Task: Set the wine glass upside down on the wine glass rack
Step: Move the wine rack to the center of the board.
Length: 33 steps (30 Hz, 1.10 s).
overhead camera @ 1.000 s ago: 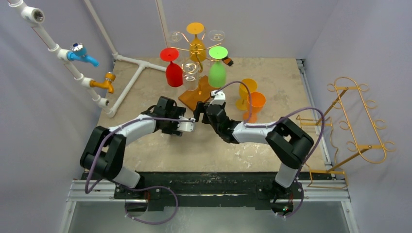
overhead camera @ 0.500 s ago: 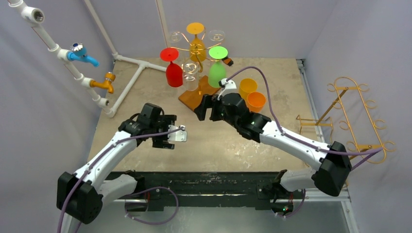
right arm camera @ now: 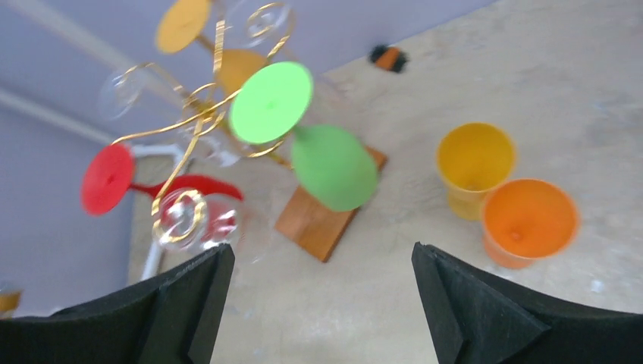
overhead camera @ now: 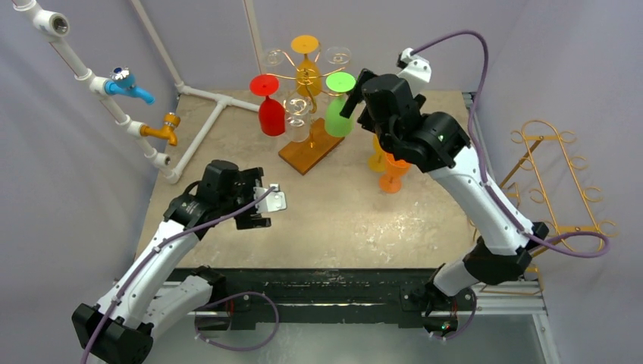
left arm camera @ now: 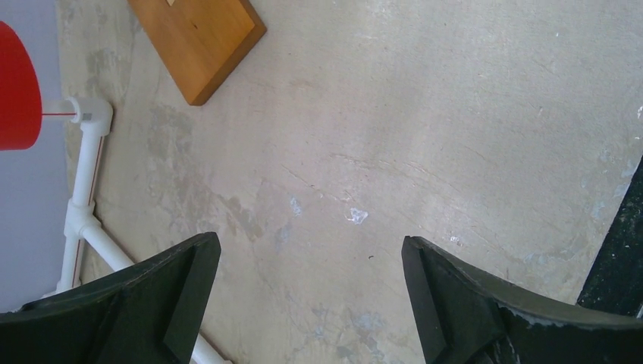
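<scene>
The wine glass rack (overhead camera: 307,148) has a wooden base and gold wire arms at the table's back. A red glass (overhead camera: 271,114), a green glass (overhead camera: 339,114), an orange-yellow glass (overhead camera: 307,72) and clear glasses hang on it upside down. A yellow glass (overhead camera: 377,155) and an orange glass (overhead camera: 394,173) stand upright on the table right of it, partly behind my right arm; they also show in the right wrist view, yellow (right arm camera: 475,159) and orange (right arm camera: 528,220). My right gripper (overhead camera: 355,97) is open and empty, raised beside the green glass (right arm camera: 334,167). My left gripper (overhead camera: 261,206) is open and empty over bare table (left arm camera: 364,152).
White pipes (overhead camera: 205,129) with a blue tap (overhead camera: 129,85) and an orange tap (overhead camera: 163,130) run along the left wall. A second gold wire rack (overhead camera: 561,189) stands off the table's right edge. A small black-and-orange object (right arm camera: 389,57) lies behind the rack.
My right arm has risen and swung from the table's middle to the back, beside the rack. My left arm has drawn back toward the near left. Both grippers stayed open.
</scene>
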Each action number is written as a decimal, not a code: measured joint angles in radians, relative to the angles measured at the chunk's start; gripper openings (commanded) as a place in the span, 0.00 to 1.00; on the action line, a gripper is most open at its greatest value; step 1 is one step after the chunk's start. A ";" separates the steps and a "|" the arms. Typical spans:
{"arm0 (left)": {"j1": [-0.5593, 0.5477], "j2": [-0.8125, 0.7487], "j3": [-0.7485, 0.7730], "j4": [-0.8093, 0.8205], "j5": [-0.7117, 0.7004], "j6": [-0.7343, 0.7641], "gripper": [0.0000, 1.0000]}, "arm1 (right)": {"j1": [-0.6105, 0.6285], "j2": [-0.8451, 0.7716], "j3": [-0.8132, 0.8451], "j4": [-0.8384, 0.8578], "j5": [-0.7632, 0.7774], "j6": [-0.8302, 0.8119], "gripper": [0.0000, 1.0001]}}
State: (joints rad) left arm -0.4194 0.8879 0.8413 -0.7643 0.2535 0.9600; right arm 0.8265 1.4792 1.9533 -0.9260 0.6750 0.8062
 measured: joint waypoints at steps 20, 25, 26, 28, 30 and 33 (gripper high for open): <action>0.000 0.089 0.056 0.056 -0.046 -0.086 1.00 | -0.536 0.245 0.220 -0.385 0.369 0.085 0.99; 0.000 0.105 0.056 0.061 -0.056 -0.085 1.00 | -0.687 0.135 0.130 -0.293 0.386 0.038 0.98; 0.000 0.112 0.056 0.061 -0.058 -0.085 1.00 | -0.703 0.117 0.132 -0.276 0.393 0.026 0.98; 0.000 0.128 0.056 0.061 -0.062 -0.085 1.00 | -0.727 0.094 0.145 -0.255 0.404 0.000 0.97; 0.000 0.139 0.056 0.060 -0.068 -0.085 1.00 | -0.754 0.080 0.150 -0.230 0.405 -0.022 0.96; 0.000 0.147 0.056 0.060 -0.076 -0.085 1.00 | -0.827 0.055 0.109 -0.177 0.381 -0.055 0.93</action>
State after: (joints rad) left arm -0.4194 1.0348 0.8978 -0.7044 0.1780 0.8753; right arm -0.0010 1.5345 2.0621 -1.1034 1.0561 0.7513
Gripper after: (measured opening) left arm 0.996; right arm 0.960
